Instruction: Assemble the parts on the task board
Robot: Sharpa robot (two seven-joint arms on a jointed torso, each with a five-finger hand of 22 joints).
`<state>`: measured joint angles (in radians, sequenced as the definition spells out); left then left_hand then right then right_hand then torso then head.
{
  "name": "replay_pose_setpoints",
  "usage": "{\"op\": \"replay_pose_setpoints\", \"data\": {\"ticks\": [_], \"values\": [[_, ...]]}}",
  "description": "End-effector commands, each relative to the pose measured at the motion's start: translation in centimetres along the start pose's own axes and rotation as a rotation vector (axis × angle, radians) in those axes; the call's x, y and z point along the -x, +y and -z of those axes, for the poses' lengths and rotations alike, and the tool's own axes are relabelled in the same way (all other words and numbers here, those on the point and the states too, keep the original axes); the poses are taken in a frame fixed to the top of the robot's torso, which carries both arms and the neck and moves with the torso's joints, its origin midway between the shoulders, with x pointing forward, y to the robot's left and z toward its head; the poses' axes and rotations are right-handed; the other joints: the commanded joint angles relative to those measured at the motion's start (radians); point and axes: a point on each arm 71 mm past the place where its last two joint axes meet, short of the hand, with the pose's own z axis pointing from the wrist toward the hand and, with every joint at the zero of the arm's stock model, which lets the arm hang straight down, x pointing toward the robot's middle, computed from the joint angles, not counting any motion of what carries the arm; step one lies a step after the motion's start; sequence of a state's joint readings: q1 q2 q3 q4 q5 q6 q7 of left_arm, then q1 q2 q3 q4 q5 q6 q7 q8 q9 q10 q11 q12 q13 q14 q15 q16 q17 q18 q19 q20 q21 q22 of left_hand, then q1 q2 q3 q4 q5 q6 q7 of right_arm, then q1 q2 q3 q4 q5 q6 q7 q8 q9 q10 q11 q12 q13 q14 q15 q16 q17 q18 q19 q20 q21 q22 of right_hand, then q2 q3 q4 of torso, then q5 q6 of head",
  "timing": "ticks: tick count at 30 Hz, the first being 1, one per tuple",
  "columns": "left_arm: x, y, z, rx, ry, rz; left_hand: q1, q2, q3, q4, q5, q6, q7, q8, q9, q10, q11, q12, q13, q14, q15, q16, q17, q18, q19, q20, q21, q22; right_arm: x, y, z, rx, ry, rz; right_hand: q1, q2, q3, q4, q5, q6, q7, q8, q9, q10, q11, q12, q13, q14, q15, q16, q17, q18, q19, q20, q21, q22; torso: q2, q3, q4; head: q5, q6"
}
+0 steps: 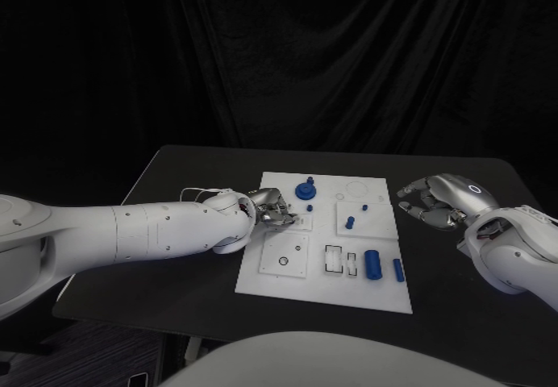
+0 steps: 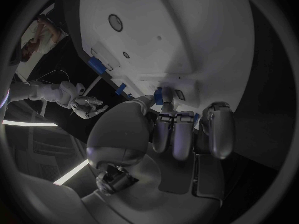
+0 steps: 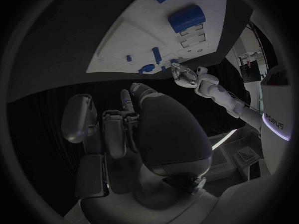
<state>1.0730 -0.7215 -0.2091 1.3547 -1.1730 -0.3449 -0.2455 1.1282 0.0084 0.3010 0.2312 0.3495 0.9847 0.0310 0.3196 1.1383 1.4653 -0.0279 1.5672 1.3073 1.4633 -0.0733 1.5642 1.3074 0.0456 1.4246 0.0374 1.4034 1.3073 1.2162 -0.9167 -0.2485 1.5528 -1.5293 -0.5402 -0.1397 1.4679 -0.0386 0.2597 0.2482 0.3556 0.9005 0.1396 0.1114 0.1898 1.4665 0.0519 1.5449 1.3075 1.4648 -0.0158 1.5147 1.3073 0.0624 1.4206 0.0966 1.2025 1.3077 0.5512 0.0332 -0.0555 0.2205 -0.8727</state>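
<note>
Pinching a small blue part (image 2: 166, 95) at its fingertips over the task board (image 1: 262, 278), the left hand (image 1: 270, 208) should lower it squarely into its seat, while the right hand (image 1: 439, 201) waits curled and empty beside the board.

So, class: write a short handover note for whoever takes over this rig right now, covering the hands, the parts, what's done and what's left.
Left hand: over the task board, fingers apparently pinching a small blue part.
Right hand: off the board's right edge, fingers curled; cannot tell if it holds anything.
Done, it seems: a blue wheel-shaped part and a small peg stand in the board.
Left: the blue cylinder and blue rod lie loose on the board; seat the held part too.
</note>
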Motion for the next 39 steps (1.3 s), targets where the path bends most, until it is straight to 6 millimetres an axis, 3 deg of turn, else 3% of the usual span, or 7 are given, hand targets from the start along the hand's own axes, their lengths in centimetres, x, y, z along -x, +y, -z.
{"op": "replay_pose_setpoints", "data": {"ticks": [1, 4, 6, 9, 10, 13, 39], "values": [[-0.61, -0.22, 0.09, -0.016, 0.037, -0.005, -0.017, 0.001, -0.008, 0.013, -0.029, 0.009, 0.002, -0.006, -0.005, 0.105, -0.004, 0.004, 0.263, 0.108, -0.005, 0.007, 0.263, 0.01, -0.001, -0.002, -0.007, 0.13, -0.02, -0.03, 0.08, -0.006, -0.008, 0.0, 0.004, -0.004, 0.006, -0.002, 0.005, 0.006, 0.004, -0.006, -0.002, 0.044, 0.008, -0.005, 0.186, 0.077, 0.005, -0.004, 0.188, 0.019, -0.004, -0.001, -0.005, 0.153, 0.0, -0.0003, -0.0006, 0.001, 0.0], [-0.58, -0.23, 0.12, -0.022, 0.033, -0.004, -0.02, 0.001, -0.01, 0.015, -0.032, 0.01, 0.003, -0.006, -0.005, 0.105, -0.003, 0.004, 0.263, 0.108, -0.004, 0.007, 0.263, 0.01, -0.001, -0.002, -0.007, 0.13, -0.03, -0.05, 0.09, -0.007, -0.007, 0.0, 0.004, -0.004, 0.006, -0.002, 0.005, 0.006, 0.004, -0.006, -0.002, 0.044, 0.008, -0.005, 0.186, 0.077, 0.005, -0.004, 0.188, 0.019, -0.004, -0.001, -0.005, 0.153, 0.0, -0.0003, 0.0, 0.0, 0.0], [-0.52, -0.23, 0.15, -0.03, 0.027, -0.002, -0.013, 0.001, -0.007, 0.01, -0.013, 0.011, 0.001, -0.008, -0.007, 0.105, -0.004, 0.004, 0.263, 0.108, -0.005, 0.007, 0.263, 0.01, -0.001, -0.002, -0.007, 0.131, -0.03, -0.06, 0.11, -0.008, -0.007, 0.0, 0.004, -0.004, 0.006, -0.002, 0.005, 0.006, 0.004, -0.006, -0.002, 0.044, 0.008, -0.005, 0.186, 0.077, 0.005, -0.004, 0.188, 0.019, -0.004, -0.001, -0.005, 0.153, 0.001, -0.0001, -0.0002, 0.0, 0.0], [-0.43, -0.24, 0.2, -0.043, 0.017, 0.001, 0.001, -0.002, 0.008, -0.002, 0.078, 0.011, 0.0, -0.014, -0.009, 0.105, -0.005, 0.004, 0.263, 0.108, -0.006, 0.007, 0.263, 0.01, -0.001, -0.003, -0.009, 0.132, -0.02, -0.08, 0.12, -0.008, -0.007, 0.0, 0.004, -0.004, 0.006, -0.002, 0.005, 0.006, 0.004, -0.006, -0.002, 0.044, 0.008, -0.005, 0.186, 0.077, 0.005, -0.004, 0.188, 0.019, -0.004, -0.001, -0.005, 0.153, 0.0, 0.0001, -0.0002, 0.0, 0.0], [-0.39, -0.25, 0.22, -0.048, 0.012, 0.002, 0.008, -0.004, 0.023, -0.009, 0.134, 0.01, 0.0, -0.016, -0.009, 0.105, -0.006, 0.004, 0.263, 0.108, -0.006, 0.007, 0.263, 0.01, -0.001, -0.004, -0.011, 0.133, -0.02, -0.09, 0.12, -0.008, -0.007, 0.0, 0.004, -0.004, 0.006, -0.002, 0.005, 0.006, 0.004, -0.006, -0.002, 0.044, 0.008, -0.005, 0.186, 0.077, 0.005, -0.004, 0.188, 0.019, -0.004, -0.001, -0.005, 0.153, 0.0, 0.0, 0.0002, -0.001, 0.0], [-0.35, -0.29, 0.24, -0.055, 0.006, 0.003, 0.011, 0.001, 0.036, -0.011, 0.154, 0.011, 0.0, -0.016, -0.009, 0.105, -0.006, 0.004, 0.263, 0.108, -0.006, 0.007, 0.263, 0.01, 0.001, -0.003, -0.01, 0.135, -0.02, -0.1, 0.13, -0.009, -0.006, 0.0, 0.004, -0.004, 0.006, -0.002, 0.005, 0.006, 0.004, -0.006, -0.002, 0.044, 0.008, -0.005, 0.186, 0.077, 0.005, -0.004, 0.188, 0.019, -0.004, -0.001, -0.005, 0.153, 0.001, 0.0002, 0.0005, -0.001, 0.0], [-0.61, -0.17, 0.46, -0.056, 0.04, -0.001, 0.008, 0.001, 0.046, -0.009, 0.153, 0.016, 0.0, -0.014, -0.006, 0.105, -0.005, 0.004, 0.263, 0.108, -0.006, 0.007, 0.263, 0.01, -0.001, -0.003, -0.013, 0.134, -0.07, -0.15, 0.13, -0.013, -0.001, 0.001, 0.003, -0.004, 0.006, -0.002, 0.005, 0.007, 0.004, -0.007, -0.002, 0.044, 0.008, -0.005, 0.186, 0.077, 0.005, -0.004, 0.188, 0.018, -0.003, -0.001, -0.004, 0.153, 0.0, 0.0002, 0.0001, -0.001, 0.0]]}}
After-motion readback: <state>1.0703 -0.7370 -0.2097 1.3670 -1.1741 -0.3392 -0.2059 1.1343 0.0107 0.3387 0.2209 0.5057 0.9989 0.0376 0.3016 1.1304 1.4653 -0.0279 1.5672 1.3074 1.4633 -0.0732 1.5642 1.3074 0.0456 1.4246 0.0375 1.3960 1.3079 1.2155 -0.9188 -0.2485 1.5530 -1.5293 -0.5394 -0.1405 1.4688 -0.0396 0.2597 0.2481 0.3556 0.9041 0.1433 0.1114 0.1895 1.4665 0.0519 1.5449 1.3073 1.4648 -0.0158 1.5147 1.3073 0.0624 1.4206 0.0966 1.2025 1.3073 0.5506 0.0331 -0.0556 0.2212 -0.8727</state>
